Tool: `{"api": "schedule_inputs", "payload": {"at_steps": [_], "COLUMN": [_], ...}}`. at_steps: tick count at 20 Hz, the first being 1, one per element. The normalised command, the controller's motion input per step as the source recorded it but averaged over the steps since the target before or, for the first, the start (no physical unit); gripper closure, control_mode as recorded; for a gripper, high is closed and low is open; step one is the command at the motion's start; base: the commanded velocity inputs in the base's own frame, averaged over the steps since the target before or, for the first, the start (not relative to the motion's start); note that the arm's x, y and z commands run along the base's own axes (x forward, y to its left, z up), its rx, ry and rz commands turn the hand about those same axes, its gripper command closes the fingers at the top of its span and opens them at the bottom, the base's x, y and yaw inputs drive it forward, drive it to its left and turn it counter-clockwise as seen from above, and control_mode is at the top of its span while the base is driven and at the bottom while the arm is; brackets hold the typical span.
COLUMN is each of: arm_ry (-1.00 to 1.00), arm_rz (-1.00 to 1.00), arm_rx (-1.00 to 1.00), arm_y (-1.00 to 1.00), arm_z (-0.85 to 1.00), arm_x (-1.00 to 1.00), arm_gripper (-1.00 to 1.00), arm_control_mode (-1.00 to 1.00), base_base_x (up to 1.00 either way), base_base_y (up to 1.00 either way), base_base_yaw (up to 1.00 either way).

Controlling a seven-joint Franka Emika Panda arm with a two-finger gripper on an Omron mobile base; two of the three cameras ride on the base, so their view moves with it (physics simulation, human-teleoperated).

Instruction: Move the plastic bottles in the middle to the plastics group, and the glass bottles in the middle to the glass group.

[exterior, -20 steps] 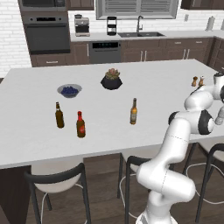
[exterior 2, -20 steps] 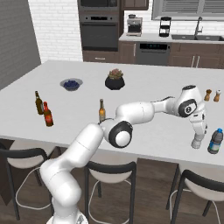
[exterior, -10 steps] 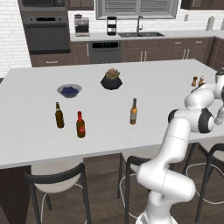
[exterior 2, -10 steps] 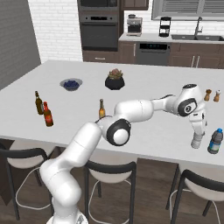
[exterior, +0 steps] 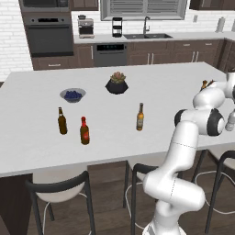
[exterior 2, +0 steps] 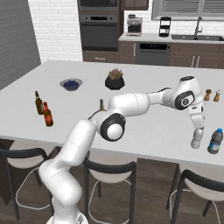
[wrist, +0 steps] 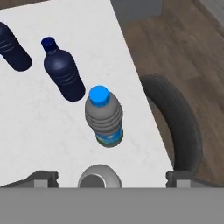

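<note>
Pincer at pale bottle, beside blue-label bottle.

Whitish bottle right below gripper, most of its body showing. Fingertips in view, open, no grip on it. Amber bottle half hidden behind arm. Shakers beyond gripper small, one darker than the other.

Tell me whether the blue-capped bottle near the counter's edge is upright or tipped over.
Upright. In the hand view the blue-capped bottle shows its cap on top and its base on the counter; the right base view shows it standing too.
</note>
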Motion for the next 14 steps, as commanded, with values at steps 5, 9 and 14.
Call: {"api": "schedule_inputs", "payload": {"at_steps": [5,9,14], "arm_ry": [0.01,0.09,0.12], "arm_rz": [0.12,0.39,0.51], "arm_rx": [-0.2,-0.04,0.0], "arm_y": [0.3,0.62,0.69], "arm_z": [0.3,0.06,0.0], "arm_x": [-0.33,-0.49,-0.55], "arm_gripper": [-1.0,-1.0,-1.0], "arm_control_mode": [-1.0,-1.0,-1.0], "base_base_x": [0.0,0.0,0.0], "base_base_y": [0.0,0.0,0.0], "base_base_yaw": [0.0,0.0,0.0]}}
